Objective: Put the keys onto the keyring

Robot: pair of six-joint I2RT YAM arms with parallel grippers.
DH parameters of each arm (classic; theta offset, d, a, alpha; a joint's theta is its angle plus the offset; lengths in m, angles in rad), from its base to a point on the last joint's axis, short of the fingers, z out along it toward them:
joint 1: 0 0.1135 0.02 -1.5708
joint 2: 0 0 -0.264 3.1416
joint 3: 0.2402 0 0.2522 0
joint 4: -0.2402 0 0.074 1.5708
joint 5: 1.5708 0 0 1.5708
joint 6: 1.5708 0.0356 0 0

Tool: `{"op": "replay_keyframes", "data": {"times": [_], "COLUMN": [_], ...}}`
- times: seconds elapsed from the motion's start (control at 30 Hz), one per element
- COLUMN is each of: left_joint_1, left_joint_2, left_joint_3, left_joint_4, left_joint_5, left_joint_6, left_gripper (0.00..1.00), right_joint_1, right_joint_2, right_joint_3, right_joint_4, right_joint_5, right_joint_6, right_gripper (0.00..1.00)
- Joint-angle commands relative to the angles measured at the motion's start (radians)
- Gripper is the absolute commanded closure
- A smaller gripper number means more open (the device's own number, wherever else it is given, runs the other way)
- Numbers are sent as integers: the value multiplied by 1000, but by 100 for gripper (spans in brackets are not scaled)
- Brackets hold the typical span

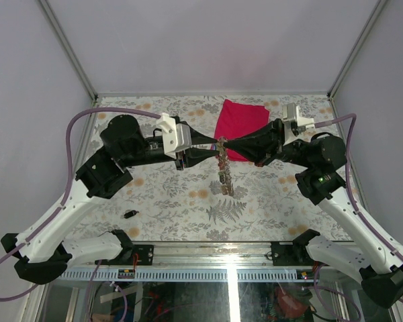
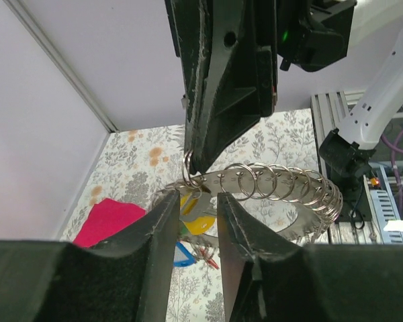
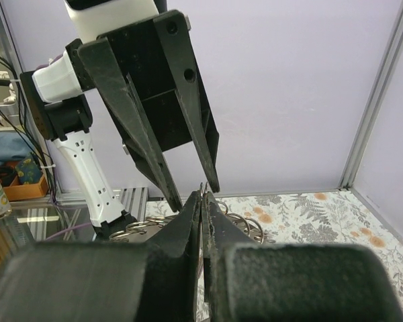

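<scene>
As right hand (image 2: 193,159) pinches one keyring (image 2: 221,179), left hand (image 2: 198,204) gapes.

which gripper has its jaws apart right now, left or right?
The left gripper: its jaws stand apart with a clear gap between them. The right gripper is pinched shut on a small wire loop at the end of the keyring.

Left gripper (image 1: 216,147), right gripper (image 1: 228,147) meet tip-to-tip, keyring (image 1: 224,176) dangling below (near table (image 1: 188,208) open)

Robot lab cell: white panel walls (image 1: 208,40), alu frame (image 1: 68,47).
</scene>
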Motion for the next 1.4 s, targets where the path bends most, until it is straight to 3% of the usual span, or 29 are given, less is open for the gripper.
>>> {"op": "replay_keyframes", "data": {"times": [0.0, 0.27, 0.57, 1.03, 1.23, 1.37], "left_joint_1": [-8, -9, -8, -7, -7, -8], "left_joint_2": [-32, -3, -2, 29, 39, 78], "left_joint_3": [-41, -57, -76, -52, -18, 108], "left_joint_4": [194, 215, 215, 227, 144, -76], "left_joint_5": [-33, 34, 11, 56, 48, 49], "left_joint_6": [-77, -114, -121, -124, -85, 42], "left_gripper": [68, 67, 67, 99, 100, 100], "right_joint_1": [3, 3, 3, 3, 3, 3], "right_joint_2": [-39, -48, -56, -50, -52, -48], "right_joint_3": [63, 62, 61, 68, 90, 189], "right_joint_4": [29, 28, 26, 12, -37, -296], "right_joint_5": [-11, -5, -3, -22, -38, -76], "right_joint_6": [-48, -50, -54, -56, -90, -254], "right_gripper": [100, 100, 100, 100, 100, 82]}}
